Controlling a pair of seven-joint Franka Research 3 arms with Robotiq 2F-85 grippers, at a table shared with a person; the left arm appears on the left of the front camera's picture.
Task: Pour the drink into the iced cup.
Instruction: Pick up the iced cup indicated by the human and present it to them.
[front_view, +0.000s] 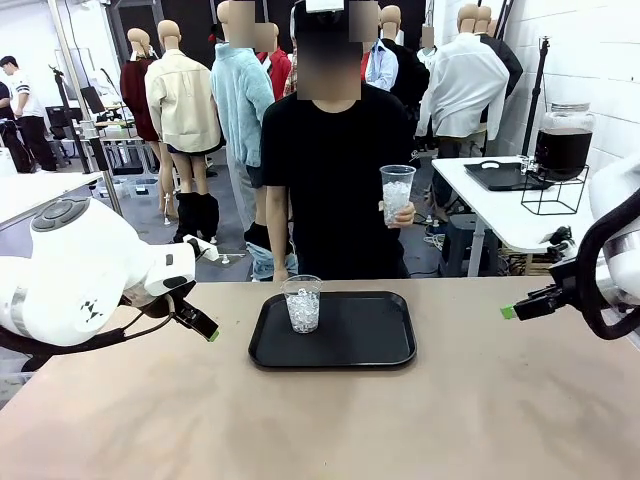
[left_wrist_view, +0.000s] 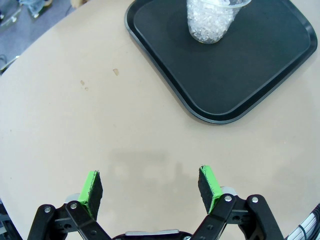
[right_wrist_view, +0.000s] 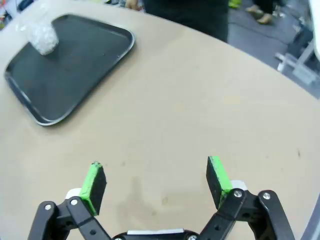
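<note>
- clear plastic cup of ice sits at the 10 o'clock end of the black tray
- dark brown drink is in the glass dispenser jar, way off at 2 o'clock
- left gripper and right gripper are both spread wide, holding nothing
- person's hand holds another iced cup

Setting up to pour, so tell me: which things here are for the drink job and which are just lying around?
For the job: iced cup on the tray; second iced cup in the person's hand; drink in the jar.
Lying about: spare tray on the side table.
</note>
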